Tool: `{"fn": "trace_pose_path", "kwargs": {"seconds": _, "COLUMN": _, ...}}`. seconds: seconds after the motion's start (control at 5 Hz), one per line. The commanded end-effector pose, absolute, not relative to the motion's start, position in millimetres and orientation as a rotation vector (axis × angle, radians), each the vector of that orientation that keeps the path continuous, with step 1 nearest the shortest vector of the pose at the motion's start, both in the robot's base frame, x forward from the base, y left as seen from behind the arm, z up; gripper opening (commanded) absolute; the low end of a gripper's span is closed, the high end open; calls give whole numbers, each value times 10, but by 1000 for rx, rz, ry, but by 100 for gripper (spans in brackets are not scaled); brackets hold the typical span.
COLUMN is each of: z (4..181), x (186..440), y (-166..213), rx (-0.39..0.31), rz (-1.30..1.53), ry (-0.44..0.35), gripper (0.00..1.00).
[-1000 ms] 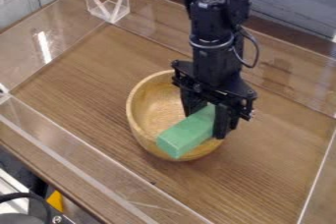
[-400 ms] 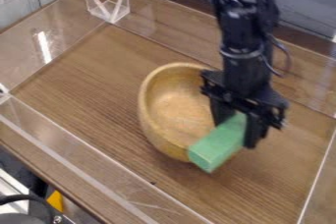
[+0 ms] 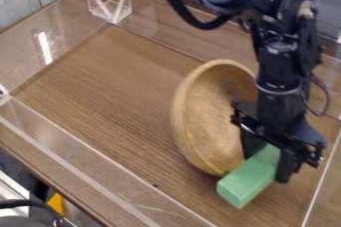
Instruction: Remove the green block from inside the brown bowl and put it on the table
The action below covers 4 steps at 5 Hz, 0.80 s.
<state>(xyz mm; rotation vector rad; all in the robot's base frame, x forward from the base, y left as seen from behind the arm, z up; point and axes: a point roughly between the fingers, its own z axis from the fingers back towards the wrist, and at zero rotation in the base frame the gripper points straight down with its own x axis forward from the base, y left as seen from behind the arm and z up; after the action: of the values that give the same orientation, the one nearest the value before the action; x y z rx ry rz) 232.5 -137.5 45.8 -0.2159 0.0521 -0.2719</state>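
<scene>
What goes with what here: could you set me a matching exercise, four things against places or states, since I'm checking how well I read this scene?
Things:
1. green block
2. brown bowl
3. gripper
4. table

Places or states:
A. dark-brown wood grain
B. in the gripper
C. tipped up on one side
D. shut on the block

Pairs: 1-B, 2-C, 3-D, 4-A
</scene>
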Motion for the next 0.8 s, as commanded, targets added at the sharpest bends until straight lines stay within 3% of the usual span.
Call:
{"fn": "trace_pose_path", "kwargs": {"seconds": 0.0, "z": 546, "x": 2315, "y": -1278, "rx": -222, "rz": -287, "ry": 34, "gripper": 0}}
{"fn": "trace_pose_path", "kwargs": {"seconds": 0.6, "z": 469, "x": 2500, "y": -1133, "rx": -227, "rz": -338, "ry": 31, "gripper": 0}}
